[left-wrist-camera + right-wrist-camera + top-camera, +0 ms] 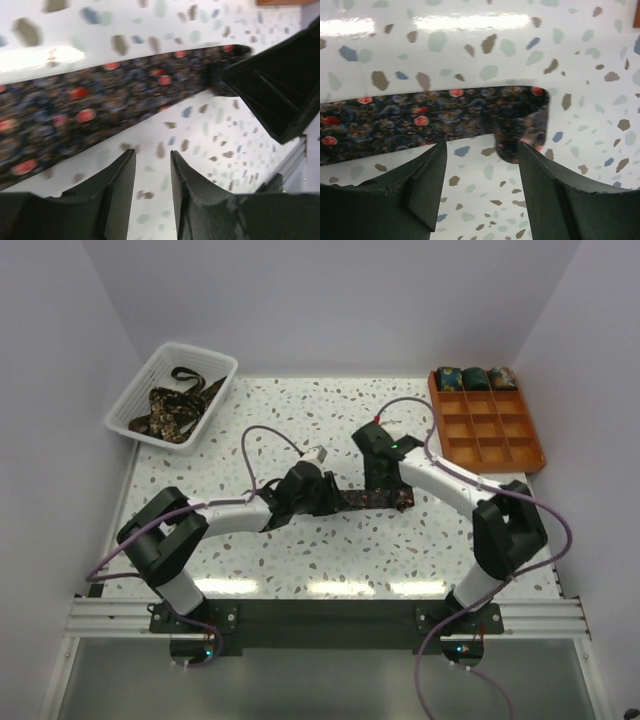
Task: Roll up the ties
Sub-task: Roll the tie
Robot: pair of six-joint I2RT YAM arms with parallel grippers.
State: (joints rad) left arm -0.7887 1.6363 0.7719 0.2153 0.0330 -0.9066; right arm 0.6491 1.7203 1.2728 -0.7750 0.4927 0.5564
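Shows one tie [372, 500] flat in the middle of the tabletop [300, 555], its right end folded over. Has the left claw [152, 155] slightly parted beside the tie, gripping nothing. Has the right claw [482, 147] wide apart by the folded end, empty too.

A white terrazzo desk [300, 550] flecked with grey, brown and blue chips fills the floor of a plain white-walled enclosure [330, 300]. A white plastic mesh basket [127, 403] sits askew at the desk's far-left corner, its rim reaching past the desk's left edge. A shallow orange tray [490, 430], gridded into small square compartments, lies at the desk's far-right corner. A silver aluminium rail [110, 618] runs along the desk's near edge.
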